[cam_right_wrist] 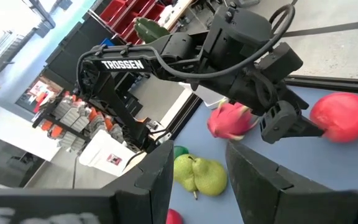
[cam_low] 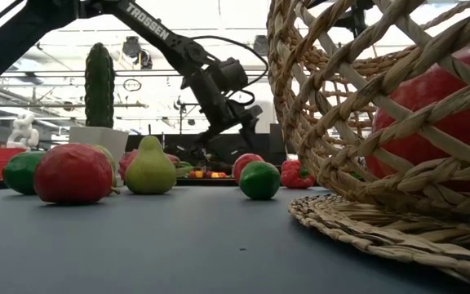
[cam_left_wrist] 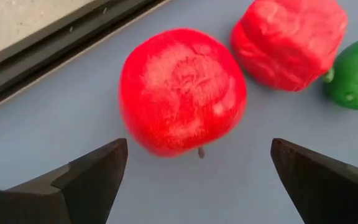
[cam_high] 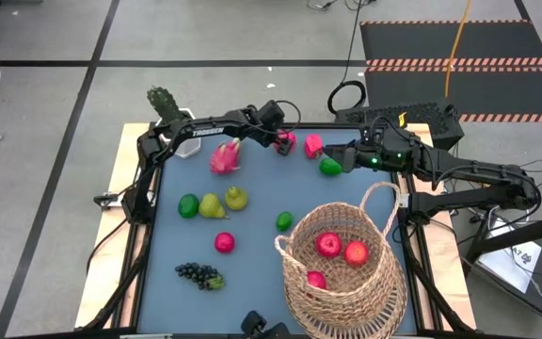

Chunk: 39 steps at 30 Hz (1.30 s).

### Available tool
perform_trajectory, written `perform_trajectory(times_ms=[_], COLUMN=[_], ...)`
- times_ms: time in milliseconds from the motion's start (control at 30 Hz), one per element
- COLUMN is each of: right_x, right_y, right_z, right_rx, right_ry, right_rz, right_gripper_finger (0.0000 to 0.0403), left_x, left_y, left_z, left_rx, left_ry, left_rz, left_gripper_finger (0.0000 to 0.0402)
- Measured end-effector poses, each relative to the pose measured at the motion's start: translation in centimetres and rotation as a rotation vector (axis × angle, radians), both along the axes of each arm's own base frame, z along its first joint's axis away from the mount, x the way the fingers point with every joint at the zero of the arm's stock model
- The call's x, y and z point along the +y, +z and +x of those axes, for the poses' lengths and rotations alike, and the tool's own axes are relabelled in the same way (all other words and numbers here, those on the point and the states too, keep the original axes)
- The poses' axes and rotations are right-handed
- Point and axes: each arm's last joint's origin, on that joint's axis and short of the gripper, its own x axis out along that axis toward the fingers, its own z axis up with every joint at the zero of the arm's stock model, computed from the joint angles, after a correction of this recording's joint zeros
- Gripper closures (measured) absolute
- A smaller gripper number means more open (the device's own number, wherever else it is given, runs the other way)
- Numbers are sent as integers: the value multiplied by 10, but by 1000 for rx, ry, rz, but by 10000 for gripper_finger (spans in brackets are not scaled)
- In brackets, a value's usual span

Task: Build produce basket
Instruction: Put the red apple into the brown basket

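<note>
Two fingers of the left hand [cam_left_wrist: 197, 180] are spreading wide around a red apple [cam_left_wrist: 182, 90] (overhead hides this); the right hand [cam_high: 346, 157] is perhaps half-closed, seemingly holding nothing.

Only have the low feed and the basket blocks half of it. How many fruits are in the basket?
Observer: Three red fruits lie in the basket, seen from above.
Operator: Left gripper holding anything?
Observer: No. The left gripper is open, with a red apple on the table just ahead of its fingers, not gripped.
Operator: Where is the right arm?
Observer: The right gripper is high above the table, fingers apart and holding nothing.
</note>
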Motion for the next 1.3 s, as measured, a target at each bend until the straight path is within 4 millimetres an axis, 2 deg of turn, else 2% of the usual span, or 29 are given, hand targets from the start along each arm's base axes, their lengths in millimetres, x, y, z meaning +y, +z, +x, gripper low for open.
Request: perform_trajectory(times_ms=[633,967,1133,1300], right_x=[0,0,0,2], right_y=[0,0,0,1], right_z=[0,0,0,-2], right_rx=[6,17,27,23], right_ry=[5,13,25,96], right_rz=[-16,-44,-73,-92], right_gripper_finger=[264,264,264,264], left_x=[-6,-7,-7,-9], left_y=[-7,-14,-16,-15], left_z=[-9,-5,-6,-2], left_rx=[103,72,74,47], left_ry=[18,47,114,169], left_rz=[-91,-159,-205,-211], left_gripper_finger=[5,5,5,5])
